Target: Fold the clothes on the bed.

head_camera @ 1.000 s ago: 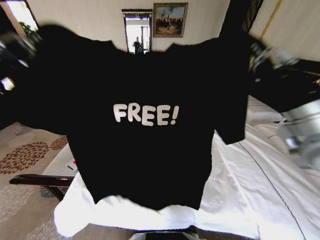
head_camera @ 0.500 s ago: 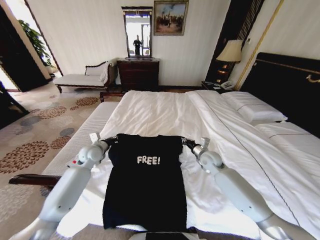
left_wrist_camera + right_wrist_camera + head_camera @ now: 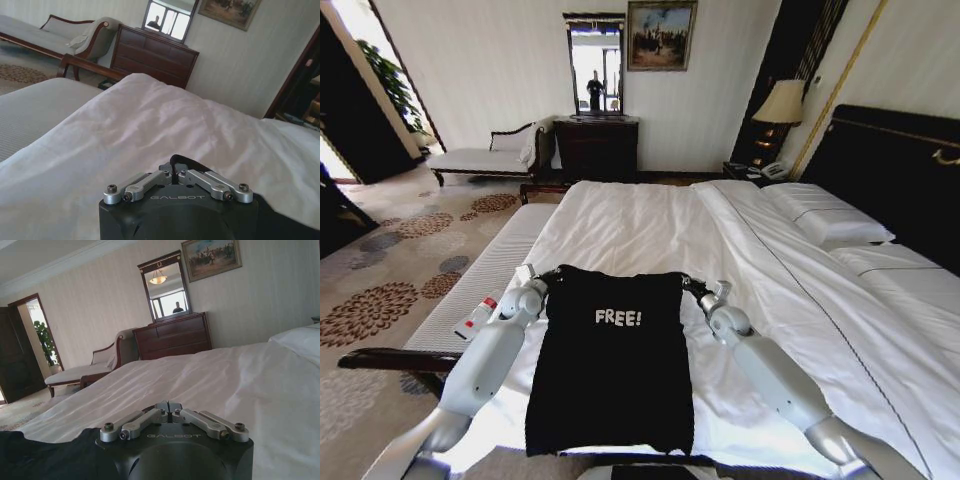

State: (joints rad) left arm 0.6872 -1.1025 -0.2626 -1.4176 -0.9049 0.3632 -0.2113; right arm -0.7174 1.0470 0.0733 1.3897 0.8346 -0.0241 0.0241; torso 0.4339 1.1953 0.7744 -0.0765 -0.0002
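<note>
The T-shirt (image 3: 610, 360) lay flat on the bed (image 3: 640, 225), chest up, with its hem at the near edge and its collar pointing toward the far edge. It sat nearer the bed's left side than the headboard side, the "FREE!" lettering readable from where the robot stood. The left gripper (image 3: 542, 279) rested at the shirt's left shoulder and the right gripper (image 3: 695, 288) at its right shoulder, both low against the sheet. In the left wrist view the left gripper (image 3: 176, 172) had its jaws drawn together with a fold of black cloth pinched between them. In the right wrist view the right gripper (image 3: 168, 407) also had its jaws together, but I could not tell whether any cloth was caught in them.

To my eye the shirt was light, limp cotton that would sag and crease wherever it was not held. It looked easy to drag across the smooth sheet. The shoulder seams or the hem corners seemed the sound places to take it.
</note>
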